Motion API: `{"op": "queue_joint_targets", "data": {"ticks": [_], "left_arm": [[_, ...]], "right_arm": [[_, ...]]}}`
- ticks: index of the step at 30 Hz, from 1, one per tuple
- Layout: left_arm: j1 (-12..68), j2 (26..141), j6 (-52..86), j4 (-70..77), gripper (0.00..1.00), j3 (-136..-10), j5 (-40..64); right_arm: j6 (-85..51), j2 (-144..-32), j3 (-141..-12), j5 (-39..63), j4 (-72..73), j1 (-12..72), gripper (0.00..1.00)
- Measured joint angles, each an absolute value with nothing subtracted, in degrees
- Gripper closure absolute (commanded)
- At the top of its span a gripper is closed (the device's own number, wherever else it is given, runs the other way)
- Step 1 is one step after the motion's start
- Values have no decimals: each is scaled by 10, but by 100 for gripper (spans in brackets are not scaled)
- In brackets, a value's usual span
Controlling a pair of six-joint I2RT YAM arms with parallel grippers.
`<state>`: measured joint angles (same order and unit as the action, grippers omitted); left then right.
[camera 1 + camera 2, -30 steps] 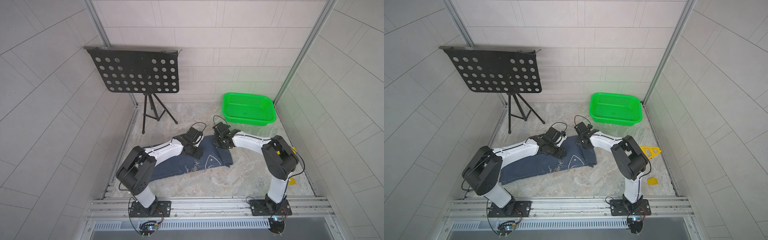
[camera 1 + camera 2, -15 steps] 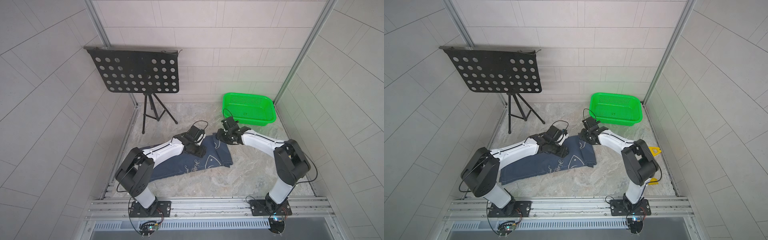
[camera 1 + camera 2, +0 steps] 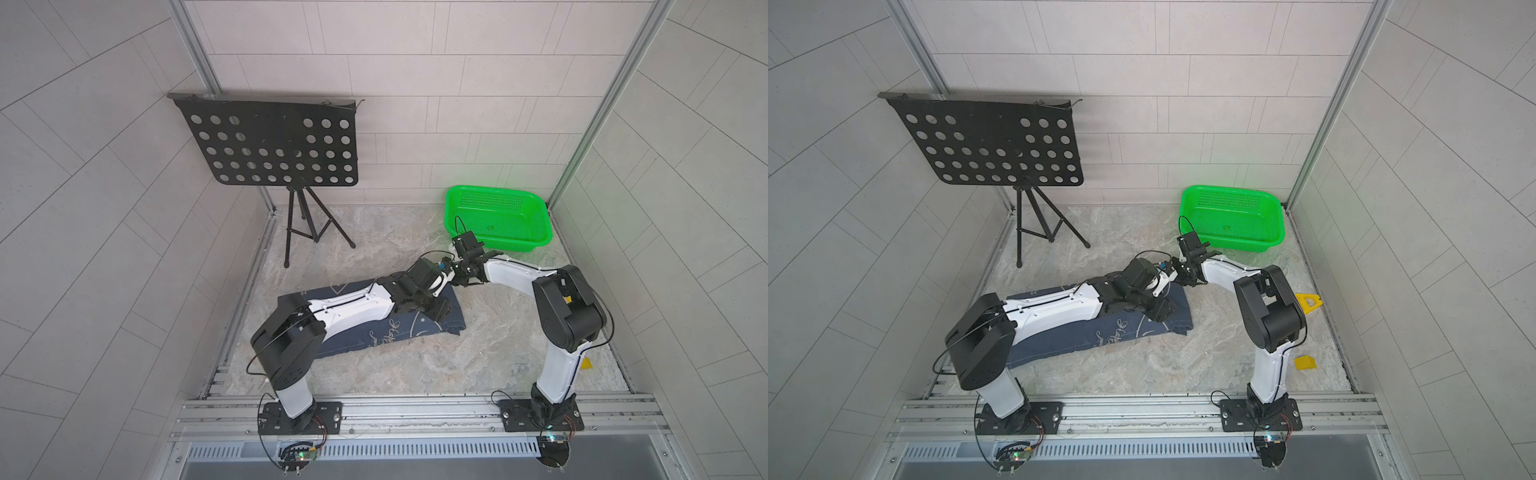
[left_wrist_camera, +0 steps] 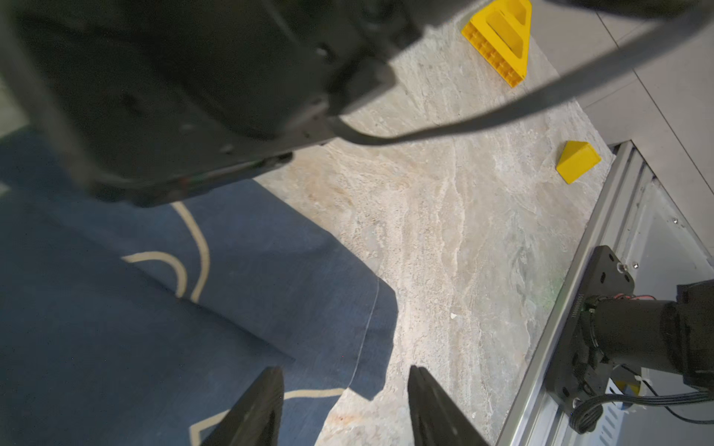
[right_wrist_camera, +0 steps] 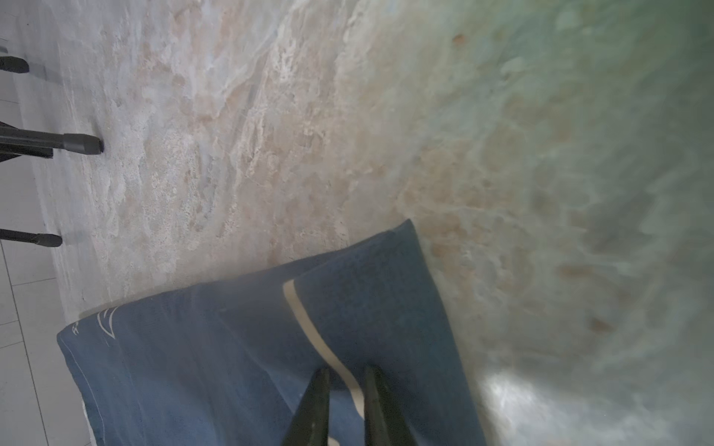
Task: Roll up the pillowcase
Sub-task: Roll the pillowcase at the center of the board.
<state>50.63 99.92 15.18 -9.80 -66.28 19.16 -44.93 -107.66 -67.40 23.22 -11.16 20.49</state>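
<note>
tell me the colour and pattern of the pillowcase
The pillowcase is dark navy blue with pale outline drawings and cursive script, clearest in a top view.

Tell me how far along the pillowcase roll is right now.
Barely started. The pillowcase lies in a long flat band, with no rolled turns showing. In hand: the right hand has its fingers nearly together at the far corner, grip unclear, while the left hand stands open over the same end. Left: the whole roll along the band.
</note>
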Motion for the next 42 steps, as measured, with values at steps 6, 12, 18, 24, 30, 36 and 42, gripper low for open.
{"op": "queue_joint_targets", "data": {"ticks": [6, 12, 18, 24, 30, 36, 42], "left_arm": [[510, 1066, 138, -74, 43, -683, 197], [510, 1102, 114, -76, 43, -683, 192], [512, 1107, 94, -83, 43, -679, 186], [524, 1109, 63, -89, 43, -665, 167], [528, 1109, 52, -89, 42, -665, 160], [529, 1087, 52, -124, 40, -665, 170], [520, 1031, 58, -162, 40, -682, 183]], "right_arm": [[-453, -1116, -679, 277, -57, 189, 80], [-465, -1141, -679, 310, -19, 181, 81], [-468, -1145, -679, 323, 2, 178, 75], [-454, -1144, -685, 338, 2, 157, 69], [-416, -1100, -689, 354, -32, 121, 54], [-349, -976, -636, 365, -85, 81, 42], [-314, -936, -540, 386, -117, 75, 40]]}}
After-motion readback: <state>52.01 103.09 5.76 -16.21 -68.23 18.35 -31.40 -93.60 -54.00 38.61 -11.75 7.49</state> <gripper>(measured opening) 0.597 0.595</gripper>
